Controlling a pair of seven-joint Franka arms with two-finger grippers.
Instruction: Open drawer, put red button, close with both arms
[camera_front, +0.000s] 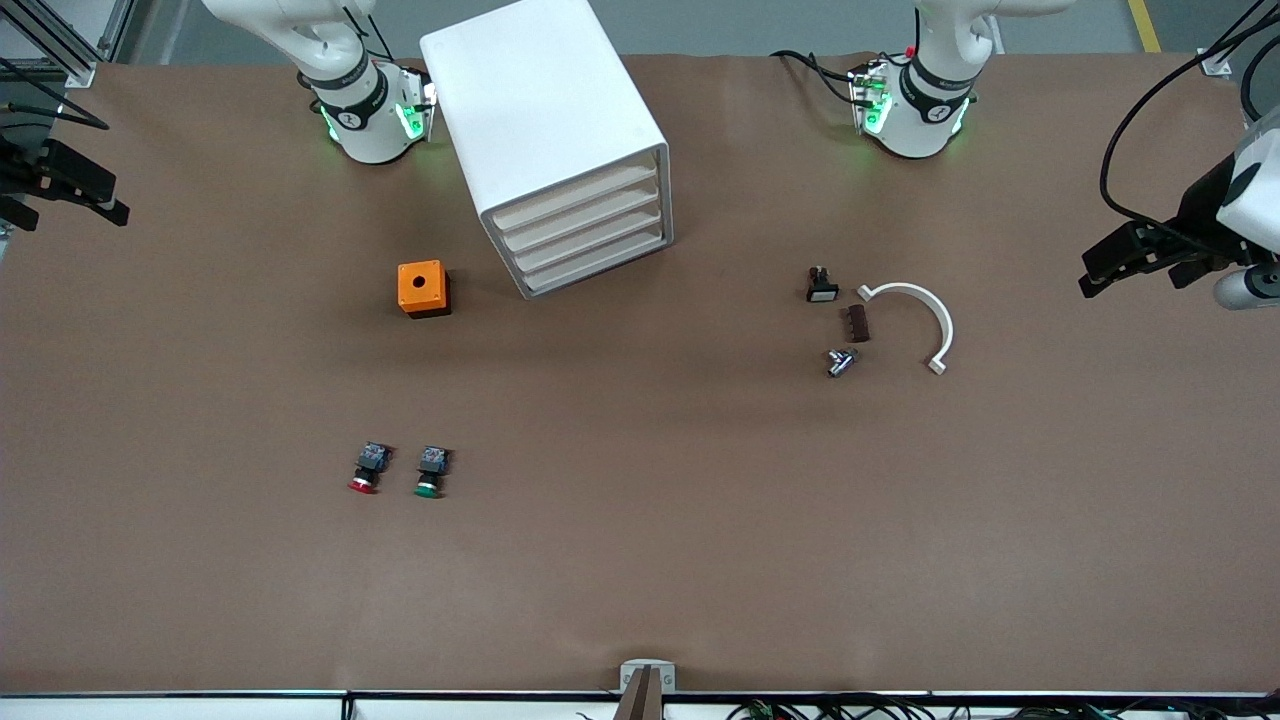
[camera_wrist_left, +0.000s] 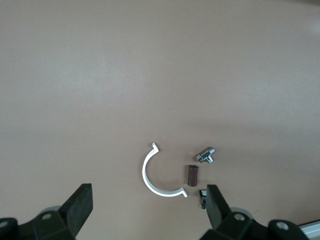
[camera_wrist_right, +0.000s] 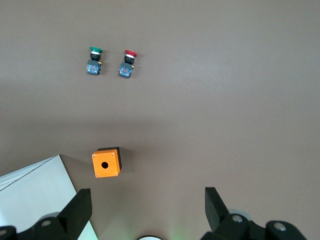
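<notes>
- On the brown counter (camera_front: 640, 560), the white cabinet (camera_front: 545, 130) stands between the two arm bases, angled, all four drawers shut; the drawer (camera_front: 585, 197) at the top of the stack sits flush with the other three.
- The red button (camera_front: 367, 468) lies on its side, nearer the front camera than the cabinet, toward the right arm's end of the counter, red cap pointing at the camera.
- The green-capped switch (camera_front: 430, 472) lies just beside it, apart, same orientation.
- The orange box with a hole (camera_front: 423, 288) sits between the switches and the cabinet, close to the cabinet's front corner.
- Toward the left arm's end: white half-ring clamp (camera_front: 925, 320), small brown block (camera_front: 858, 323), metal fitting (camera_front: 840, 361), small black-and-white switch part (camera_front: 821, 285), all near one another.
- The left gripper (camera_front: 1135, 262) hangs high over the counter at the left arm's end, jaws spread wide, empty.
- The right gripper (camera_front: 70, 190) hangs high over the counter at the right arm's end, jaws spread wide, empty.
- Both arms are parked clear of every object.
</notes>
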